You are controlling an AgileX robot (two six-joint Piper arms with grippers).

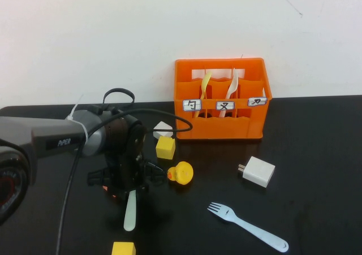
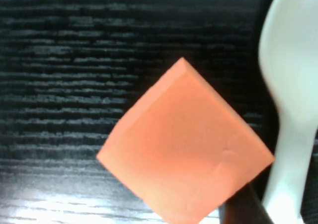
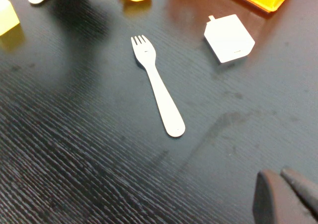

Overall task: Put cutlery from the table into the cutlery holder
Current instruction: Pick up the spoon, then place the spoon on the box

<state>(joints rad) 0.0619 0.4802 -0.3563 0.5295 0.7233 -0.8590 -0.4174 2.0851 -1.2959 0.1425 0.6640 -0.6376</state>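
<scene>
The pale mint-green spoon (image 1: pixel 130 211) lies on the black table (image 1: pixel 317 153), its upper end under my left gripper (image 1: pixel 128 188), which hangs low right over it. In the left wrist view the spoon (image 2: pixel 288 85) runs close along one side, next to an orange block (image 2: pixel 184 144). The light blue fork (image 1: pixel 246 226) lies near the front right, tines toward the left; it also shows in the right wrist view (image 3: pixel 156 87). The orange cutlery holder (image 1: pixel 220 124) stands at the back. My right gripper (image 3: pixel 277 174) is shut and empty, above the table well short of the fork's handle end.
Cream and pale yellow utensils (image 1: pixel 231 88) stand in the holder. A yellow cube (image 1: pixel 165 146), white block (image 1: pixel 163 129), yellow duck (image 1: pixel 181 173), white charger (image 1: pixel 258 171) and another yellow block (image 1: pixel 123 248) lie around. The left arm's cable (image 1: pixel 169 119) loops toward the holder.
</scene>
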